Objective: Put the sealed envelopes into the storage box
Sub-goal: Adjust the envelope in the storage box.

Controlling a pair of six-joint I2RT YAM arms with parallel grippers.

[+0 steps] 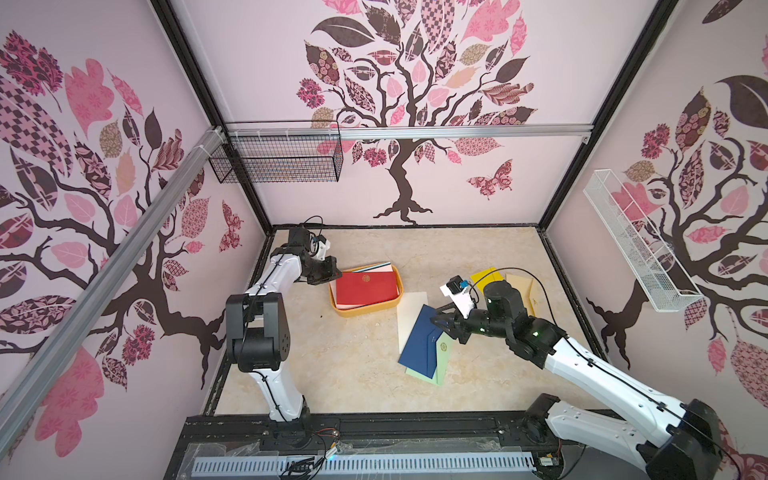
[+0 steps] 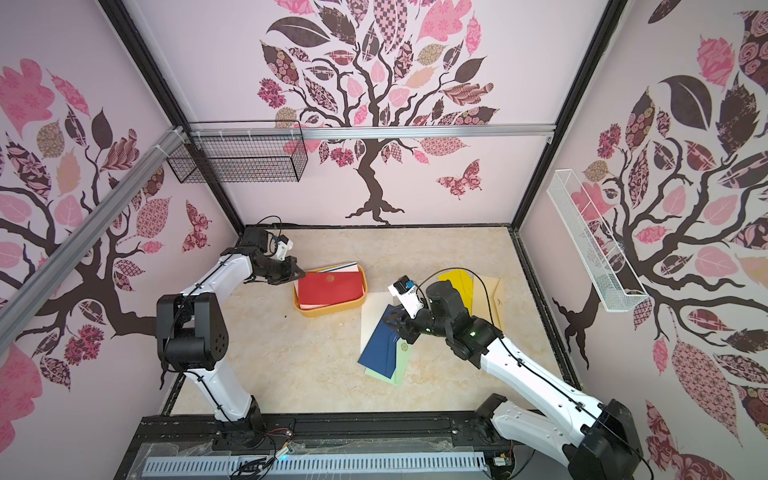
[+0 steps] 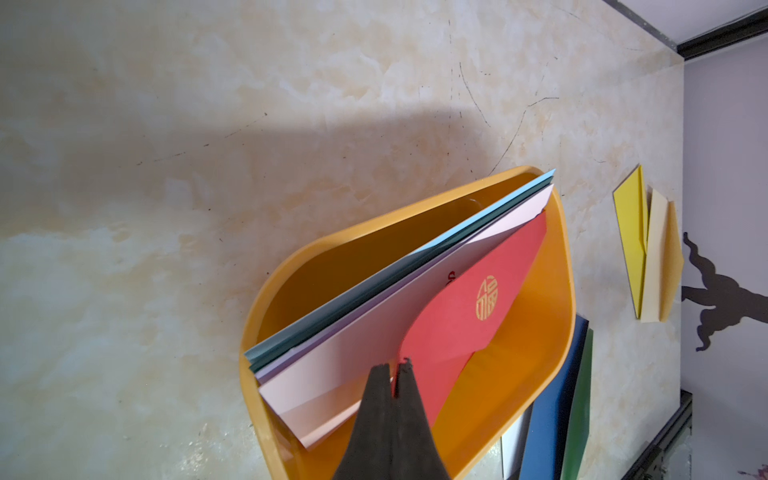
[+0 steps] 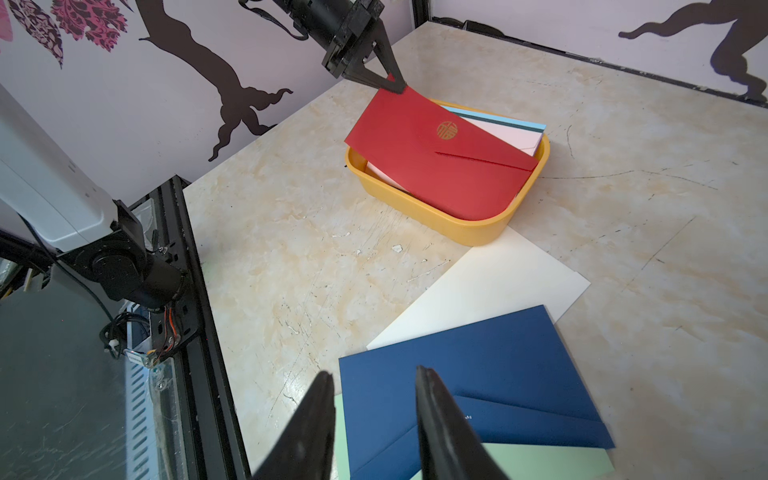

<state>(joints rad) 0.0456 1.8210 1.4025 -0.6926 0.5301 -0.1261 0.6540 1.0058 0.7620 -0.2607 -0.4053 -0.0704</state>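
The orange-yellow storage box (image 1: 365,312) (image 2: 332,312) (image 4: 457,226) holds a stack of sealed envelopes: pink (image 3: 353,365), lilac, dark green and light blue. On top lies a red envelope (image 1: 365,286) (image 2: 330,289) (image 3: 469,307) (image 4: 436,166). My left gripper (image 1: 332,276) (image 3: 395,368) (image 4: 392,85) is shut on its raised corner by the box's left end. My right gripper (image 1: 440,322) (image 4: 374,374) hovers open over a navy envelope (image 1: 422,340) (image 4: 498,365). The navy one lies on a pale green envelope (image 1: 424,374) and a cream one (image 1: 411,307).
A yellow envelope (image 1: 486,276) (image 3: 629,232) and a tan one (image 1: 519,286) lie behind my right arm. A black wire basket (image 1: 278,160) hangs on the back wall and a white wire basket (image 1: 636,245) on the right wall. A black rail borders the table's front.
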